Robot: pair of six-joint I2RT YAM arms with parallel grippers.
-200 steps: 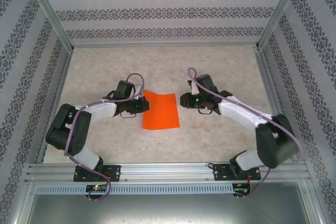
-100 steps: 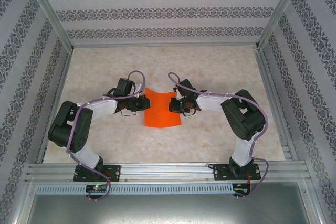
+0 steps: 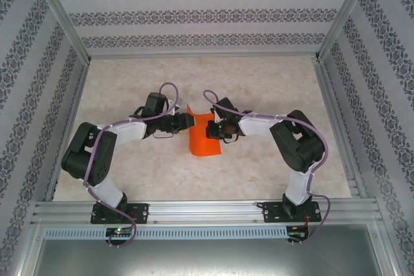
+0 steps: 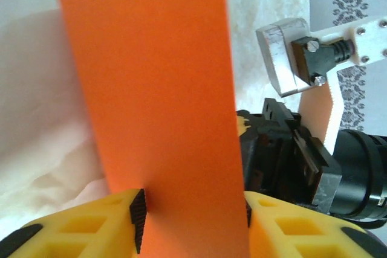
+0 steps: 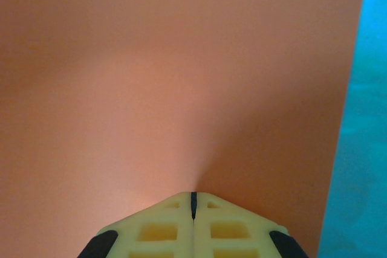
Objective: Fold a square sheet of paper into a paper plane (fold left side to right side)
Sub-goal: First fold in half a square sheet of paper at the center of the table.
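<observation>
Square sheet of paper (image 3: 204, 141) at the middle of the table (image 3: 272, 82), its left part lifted steeply toward the right. Left gripper (image 3: 188, 121) stands partly open, the flap loose between its pads. Right gripper (image 3: 210, 128) is closed, tip at the sheet — pinching or pressing, unclear. Unheld, the flap could flop down or land skewed — a crooked crease.

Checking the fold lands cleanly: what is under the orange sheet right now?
Pale marbled table shows around the square sheet of paper, whose left side is lifted off it. The patch directly beneath is covered, so anything there cannot be seen.
</observation>
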